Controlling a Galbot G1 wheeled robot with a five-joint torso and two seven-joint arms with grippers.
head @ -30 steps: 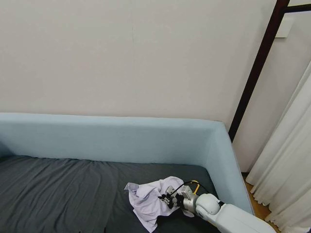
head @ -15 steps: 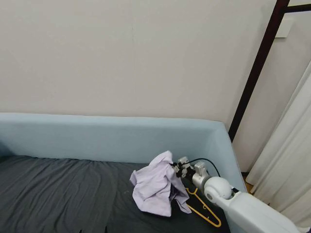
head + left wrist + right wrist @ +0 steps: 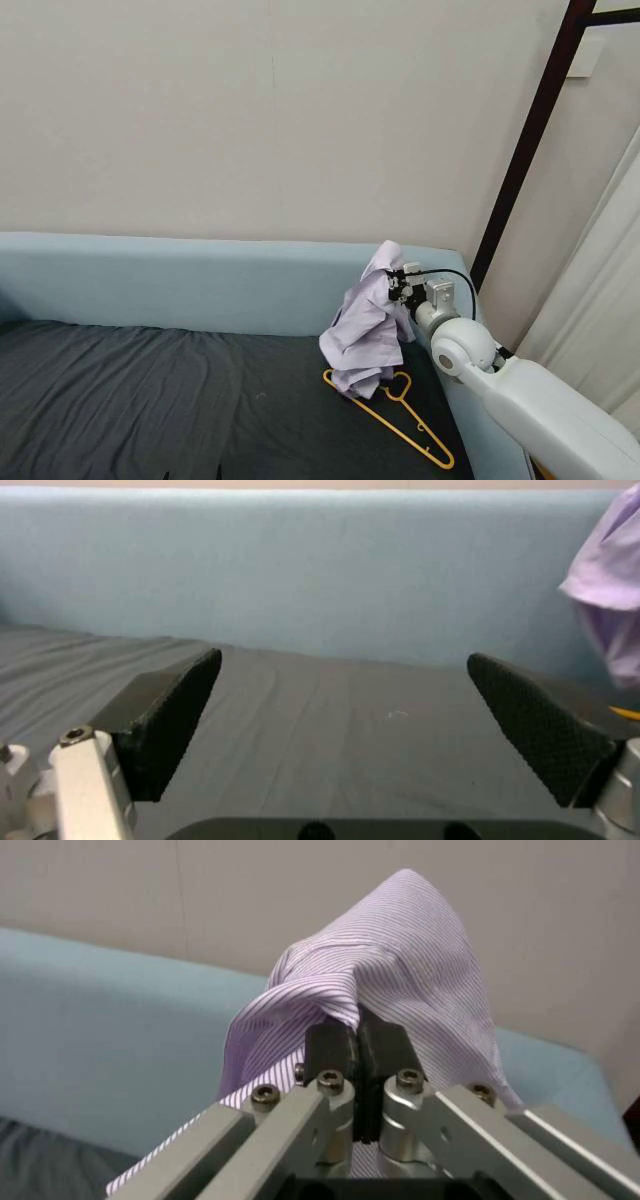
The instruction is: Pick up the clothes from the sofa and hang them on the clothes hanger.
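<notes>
A lilac striped shirt [image 3: 366, 330] hangs in the air at the sofa's right end, level with the top of the backrest. My right gripper [image 3: 393, 284] is shut on a bunched fold of the shirt [image 3: 400, 960], pads [image 3: 335, 1046] pressed together. Below the shirt a yellow clothes hanger [image 3: 400, 415] lies flat on the dark seat cushion. My left gripper [image 3: 340, 705] is open, low over the seat, facing the backrest; an edge of the shirt [image 3: 610, 577] shows to one side.
The light blue sofa backrest [image 3: 200, 285] and right armrest [image 3: 470, 350] border the dark grey seat [image 3: 130, 400]. A dark upright pole [image 3: 525, 140] stands against the wall right of the sofa. White curtains [image 3: 600, 330] hang at the far right.
My right gripper has lifted the shirt off the seat, up and to the right, to backrest height. The yellow hanger that lay under it is uncovered.
</notes>
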